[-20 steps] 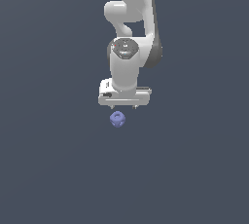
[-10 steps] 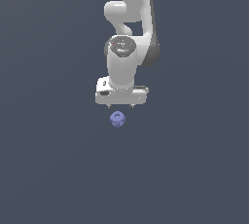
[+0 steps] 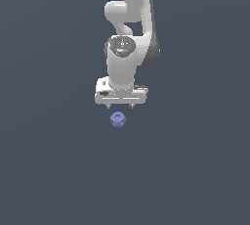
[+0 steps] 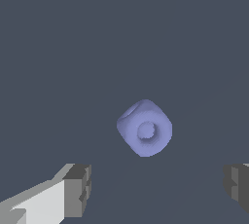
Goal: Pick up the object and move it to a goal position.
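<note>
Periwinkle-blue in colour, the small roundish lumpy ball (image 3: 117, 119) lies on the plain dark slate-grey floor (image 3: 49, 170), alone, with nothing beside it. It shows rounded corners and a ring-shaped dimple on the face turned towards the wrist camera.

The white robot arm (image 3: 128, 28) stands over it with the white two-fingered gripper (image 3: 119, 105) pointing down. In the exterior view the gripper sits just above the ball, close but apart from it, with a gap visible between the finger stubs and the top of the ball.

Gripper state: jaws spread wide and holding nothing. In the wrist view the two dark grey finger pads (image 4: 78, 190) stand well apart at either side of the frame, and the ball (image 4: 144, 128) lies ahead of the line between them, clearly narrower than the opening.

Assessment: the step in hand appears to be the descent to grasp; the pick-up is not yet done.

Recommendations:
- Centre first. The ball reads as somewhat off the midline between the pads in the wrist view; correct this before lowering.
- Descend straight down with the jaws kept wide, until the pads bracket the ball's widest part.
- Stop short of the floor.
- Close evenly. A rounded, lumpy form may roll or squirt out if one pad touches first or if the pads bear on a sloping corner.
- Confirm the hold before lifting towards the goal position, which neither view shows.
</note>
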Available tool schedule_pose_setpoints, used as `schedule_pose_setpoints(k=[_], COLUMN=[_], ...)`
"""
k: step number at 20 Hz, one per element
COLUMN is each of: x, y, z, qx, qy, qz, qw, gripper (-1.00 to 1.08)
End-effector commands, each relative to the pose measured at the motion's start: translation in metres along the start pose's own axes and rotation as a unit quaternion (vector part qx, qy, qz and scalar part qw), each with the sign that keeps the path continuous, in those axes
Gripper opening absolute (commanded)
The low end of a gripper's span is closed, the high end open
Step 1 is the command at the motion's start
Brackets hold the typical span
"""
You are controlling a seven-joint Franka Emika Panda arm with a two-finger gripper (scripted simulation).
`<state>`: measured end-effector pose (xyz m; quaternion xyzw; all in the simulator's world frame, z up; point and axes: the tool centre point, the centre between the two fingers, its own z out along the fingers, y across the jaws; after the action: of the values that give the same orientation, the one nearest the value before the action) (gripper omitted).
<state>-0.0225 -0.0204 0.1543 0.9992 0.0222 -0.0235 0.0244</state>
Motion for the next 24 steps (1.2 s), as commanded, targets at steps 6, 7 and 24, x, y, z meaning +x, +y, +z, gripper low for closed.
schedule_pose_setpoints(k=[6, 7, 24], x=[0.001, 0.001, 0.003], y=[0.002, 0.002, 0.010], z=[0.008, 0.010, 0.047], qx=[0.002, 0.002, 0.011], qy=[0.002, 0.003, 0.019], qz=[-0.041, -0.049, -0.245], qw=[0.9992, 0.9988, 0.9692], gripper=[1.00, 1.00, 1.00])
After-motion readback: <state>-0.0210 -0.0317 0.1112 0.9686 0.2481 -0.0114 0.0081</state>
